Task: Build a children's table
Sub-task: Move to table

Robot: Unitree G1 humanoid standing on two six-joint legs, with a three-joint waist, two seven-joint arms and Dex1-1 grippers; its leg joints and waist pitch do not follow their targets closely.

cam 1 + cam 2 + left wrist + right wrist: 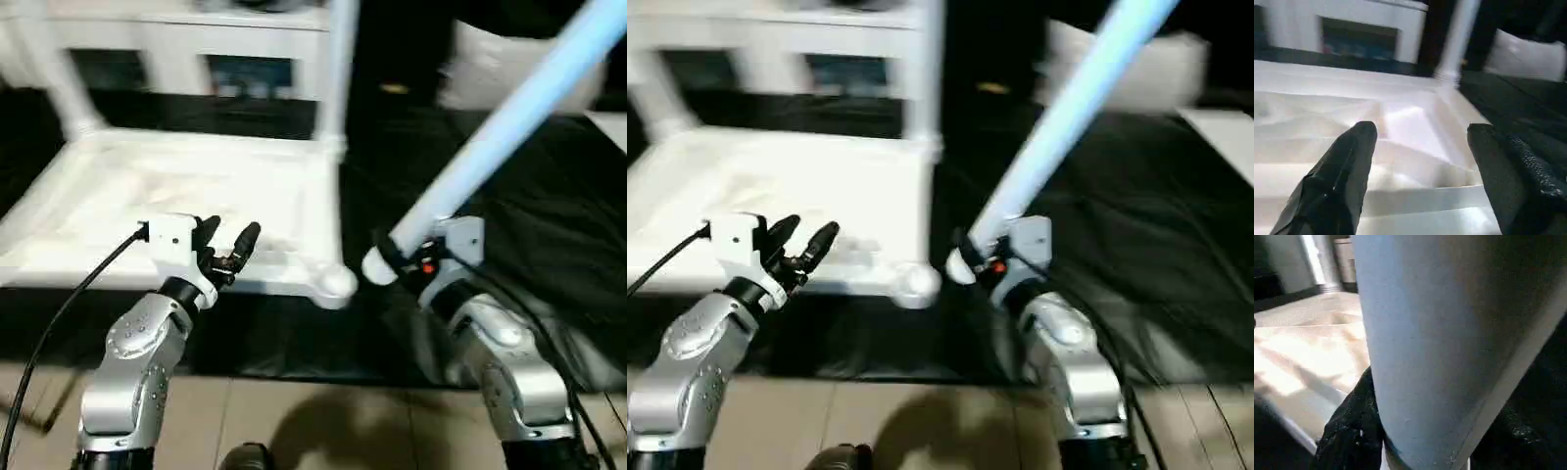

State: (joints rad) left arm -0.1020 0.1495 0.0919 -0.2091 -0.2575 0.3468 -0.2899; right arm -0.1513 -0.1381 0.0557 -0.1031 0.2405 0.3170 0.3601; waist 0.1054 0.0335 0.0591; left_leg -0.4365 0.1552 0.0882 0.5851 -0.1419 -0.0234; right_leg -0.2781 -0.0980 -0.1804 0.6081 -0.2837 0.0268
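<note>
Tabletop (196, 196) lies ribs-up on the black cover (549, 215). Left gripper (227, 247) hovers spread wide over its near edge. Right gripper (392, 262) clamps a leg (509, 122) just beside the near corner socket (333, 284); the right wrist view shows a black finger (1349, 431) against the tube.

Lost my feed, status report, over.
Left gripper open over tabletop. Right gripper shut on leg, its end beside the near corner socket. Nothing blocking.
</note>
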